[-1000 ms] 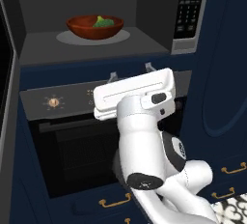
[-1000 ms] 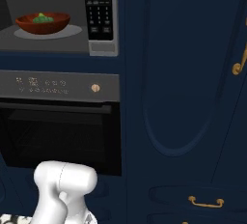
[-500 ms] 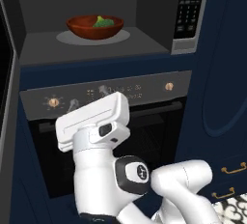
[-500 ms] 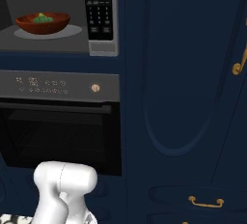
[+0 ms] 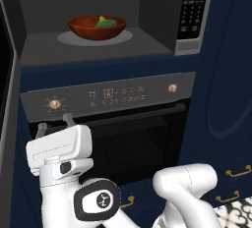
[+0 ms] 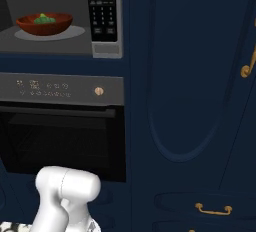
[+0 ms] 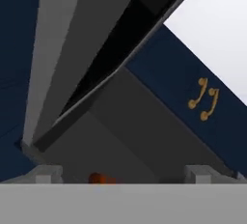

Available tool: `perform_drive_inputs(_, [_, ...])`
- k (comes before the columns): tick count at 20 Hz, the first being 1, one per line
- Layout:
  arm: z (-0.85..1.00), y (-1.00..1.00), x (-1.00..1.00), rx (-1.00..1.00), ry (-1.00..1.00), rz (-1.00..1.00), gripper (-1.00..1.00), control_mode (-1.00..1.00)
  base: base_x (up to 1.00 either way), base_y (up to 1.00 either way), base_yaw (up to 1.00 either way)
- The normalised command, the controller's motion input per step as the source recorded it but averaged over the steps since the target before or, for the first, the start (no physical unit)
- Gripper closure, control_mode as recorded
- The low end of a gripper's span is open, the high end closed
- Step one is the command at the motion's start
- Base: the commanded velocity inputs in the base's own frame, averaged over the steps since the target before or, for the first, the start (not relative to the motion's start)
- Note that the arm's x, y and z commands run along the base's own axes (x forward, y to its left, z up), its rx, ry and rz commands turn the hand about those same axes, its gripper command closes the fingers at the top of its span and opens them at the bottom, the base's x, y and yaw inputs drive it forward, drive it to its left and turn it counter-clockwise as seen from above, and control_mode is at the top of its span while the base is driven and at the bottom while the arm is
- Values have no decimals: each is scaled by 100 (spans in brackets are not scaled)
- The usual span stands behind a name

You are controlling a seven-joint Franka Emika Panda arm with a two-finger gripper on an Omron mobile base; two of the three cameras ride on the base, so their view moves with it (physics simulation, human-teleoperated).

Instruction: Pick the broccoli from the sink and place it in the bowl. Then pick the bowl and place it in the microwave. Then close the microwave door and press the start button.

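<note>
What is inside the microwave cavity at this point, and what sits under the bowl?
Inside the microwave sits the bowl holding the broccoli. Under the bowl lies the pale turntable; its middle is covered by the bowl, so only its edge shows.

We see a reddish-brown glossy bowl [image 5: 96, 27] holding bright-green broccoli [image 5: 105, 22] on a pale turntable [image 5: 95, 37] in the dark grey microwave [image 5: 98, 50]. Its button panel [image 5: 192, 7] is black with pale keys. The oven [image 5: 118, 124] is black, the cabinets [image 6: 200, 76] navy with gold handles [image 6: 213, 208].
</note>
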Motion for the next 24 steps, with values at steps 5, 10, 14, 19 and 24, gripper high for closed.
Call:
perform_drive_inputs(5, [-1,100,27,-3,-2,-4,-100,-100,0,0,0])
perform_drive_inputs(10, [-37,83,29,-1,-5,0,-100,-100,0,0,0])
perform_drive_inputs(14, [-44,63,26,0,-13,0,-100,-100,0,0,0])
perform_drive_inputs(19, [-11,55,29,0,-16,0,-100,-100,0,0,0])
perform_drive_inputs(24, [7,79,30,0,-4,-6,-100,-100,0,0,0])
